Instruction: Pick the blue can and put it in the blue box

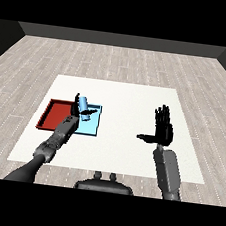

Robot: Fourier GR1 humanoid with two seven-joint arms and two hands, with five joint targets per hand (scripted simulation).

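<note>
A blue can (pixel 82 102) is held tilted over the light blue tray (pixel 92 127), with my left hand (pixel 78 111) curled round its lower part. The can's top leans away toward the back left. The red tray (pixel 54 113) lies just left of the blue one and holds nothing that I can see. My right hand (pixel 164 128) hovers upright over the table's right side, fingers straight and thumb stretched out to the left, holding nothing.
The two trays sit side by side on the left half of the white table (pixel 126 101). My left forearm (pixel 56 140) reaches in across the blue tray's near left corner.
</note>
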